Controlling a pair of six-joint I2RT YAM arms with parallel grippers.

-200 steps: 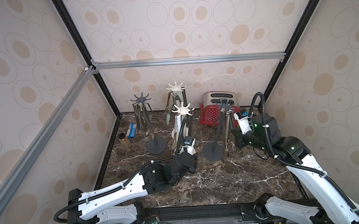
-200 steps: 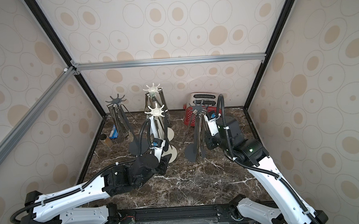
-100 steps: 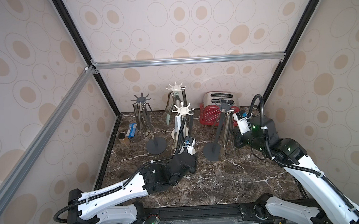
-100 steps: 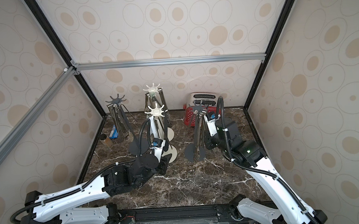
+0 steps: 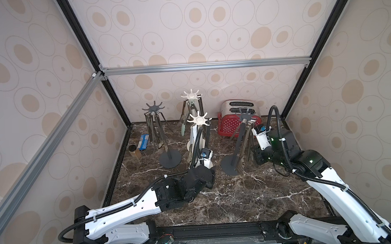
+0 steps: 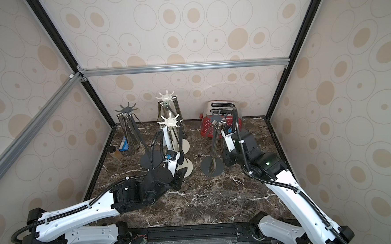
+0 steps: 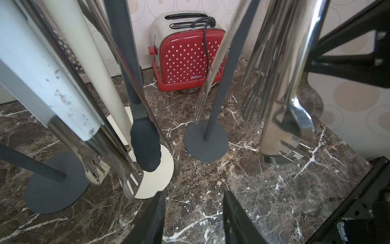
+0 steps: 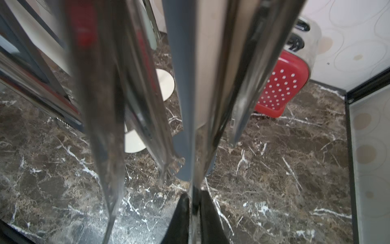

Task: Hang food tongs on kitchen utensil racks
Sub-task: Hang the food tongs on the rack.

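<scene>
The task looks almost finished; in both top views all four kitchen utensil racks (image 5: 153,109) carry food tongs (image 5: 153,134) hanging under their star crowns, and I see no tongs lying on the worktop (image 5: 240,200); the small jar (image 5: 135,152) and the blue packet (image 5: 143,141) in the back corner are not tongs.

The right gripper (image 8: 194,202) is beside the pole of the dark grey rack (image 5: 240,136) in front of the toaster (image 5: 237,106). In the right wrist view its jaws stand almost together, with one steel arm of a hanging pair between them; as far as I can judge they are just opening to let go of this pair. The upper end of the pair goes up toward the crown, but whether it sits on a hook is too small to tell.

The left gripper (image 7: 193,211) is about half open and holds nothing; it is well above the worktop, beside the pole of the front cream rack (image 5: 199,120).

In my judgement only the last step is left: to make sure this pair hangs on its hook, to finish letting it go, and to draw the arm away without swinging the neighbouring tongs.
</scene>
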